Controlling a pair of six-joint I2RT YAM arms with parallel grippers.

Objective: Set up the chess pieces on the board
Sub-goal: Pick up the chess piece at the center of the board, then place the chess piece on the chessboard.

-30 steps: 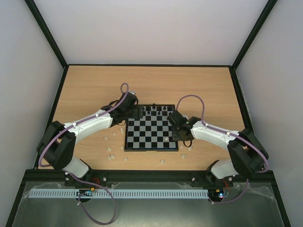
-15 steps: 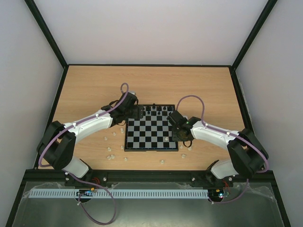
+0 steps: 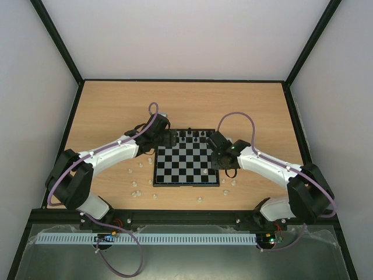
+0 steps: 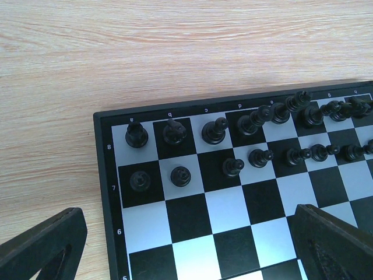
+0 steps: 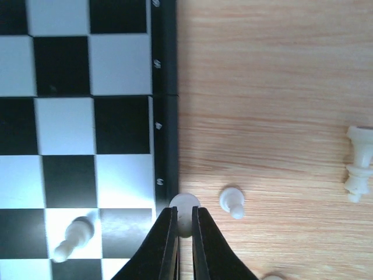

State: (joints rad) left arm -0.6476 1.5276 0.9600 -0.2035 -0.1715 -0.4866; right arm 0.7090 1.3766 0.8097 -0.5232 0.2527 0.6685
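Note:
The board (image 3: pixel 186 165) lies mid-table, with black chess pieces (image 4: pixel 250 122) standing in its two far rows. My right gripper (image 5: pixel 184 224) is shut on a cream-white piece (image 5: pixel 185 205) just off the board's right border (image 5: pixel 165 116). In the top view, the right gripper (image 3: pixel 223 169) is at that edge. One white piece (image 5: pixel 74 236) stands on a square near that corner. My left gripper (image 4: pixel 192 248) hovers open over the board's far left corner, fingers (image 4: pixel 41 245) wide apart with nothing between them.
Loose white pieces lie on the wooden table: one (image 5: pixel 233 202) just right of the held piece, another (image 5: pixel 357 164) farther right, and several (image 3: pixel 135 185) left of and in front of the board. Black-framed walls enclose the table.
The right gripper's jaws have closed onto the white piece at the board's right edge, and the right arm shifted slightly. The left arm has not moved.

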